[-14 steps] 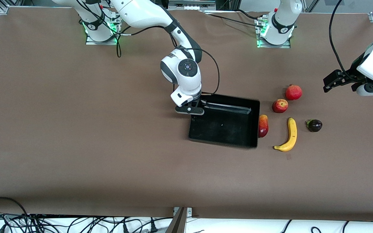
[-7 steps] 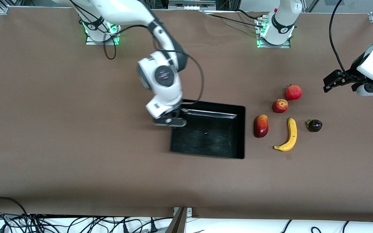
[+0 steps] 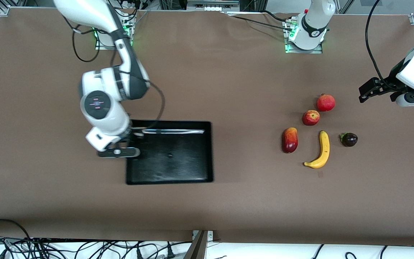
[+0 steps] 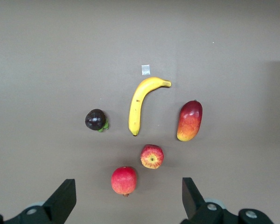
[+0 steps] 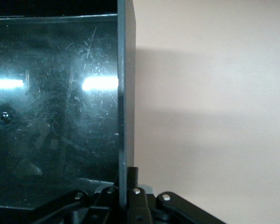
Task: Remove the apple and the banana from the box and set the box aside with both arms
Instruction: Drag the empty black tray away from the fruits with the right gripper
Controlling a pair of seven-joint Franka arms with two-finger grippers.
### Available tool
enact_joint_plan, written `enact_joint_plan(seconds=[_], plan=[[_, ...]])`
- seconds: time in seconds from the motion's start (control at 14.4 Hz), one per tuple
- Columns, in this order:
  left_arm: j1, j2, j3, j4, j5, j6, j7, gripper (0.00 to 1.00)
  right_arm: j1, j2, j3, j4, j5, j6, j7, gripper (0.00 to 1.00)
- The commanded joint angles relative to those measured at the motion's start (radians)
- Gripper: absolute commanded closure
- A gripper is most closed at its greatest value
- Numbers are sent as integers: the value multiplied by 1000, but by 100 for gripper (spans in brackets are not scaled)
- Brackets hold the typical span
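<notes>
One tray [image 3: 171, 158] wall in right tool [image 5: 126, 196]

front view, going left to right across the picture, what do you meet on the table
right claw clamped on the wall of the shallow glossy black plastic tray → oblong red-orange mango → round dark purple fruit → open left claw

The light is bright and even from above. Small soft shadows sit under the fruits [image 3: 314, 138]. White glare streaks shine on the black tray [image 3: 171, 158]. The right arm [image 3: 102, 104] looks a bit blurry.
</notes>
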Motion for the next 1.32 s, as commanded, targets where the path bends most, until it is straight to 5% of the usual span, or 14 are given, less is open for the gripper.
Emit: enact_joint_plan(seconds=[0.0, 0.35, 0.76, 1.25], plan=[[15, -14, -17, -9, 15, -5, 20, 0, 15, -190, -87, -322, 26, 182, -205, 100], [15, -14, -15, -9, 15, -5, 20, 0, 5, -233, -210, -525, 147, 310, -440, 100], [16, -14, -15, -9, 15, -11, 20, 0, -152, -184, -214, -600, 282, 382, -710, 100], [15, -14, -17, -7, 17, -13, 20, 0, -187, -134, -211, -625, 381, 413, -713, 100]])
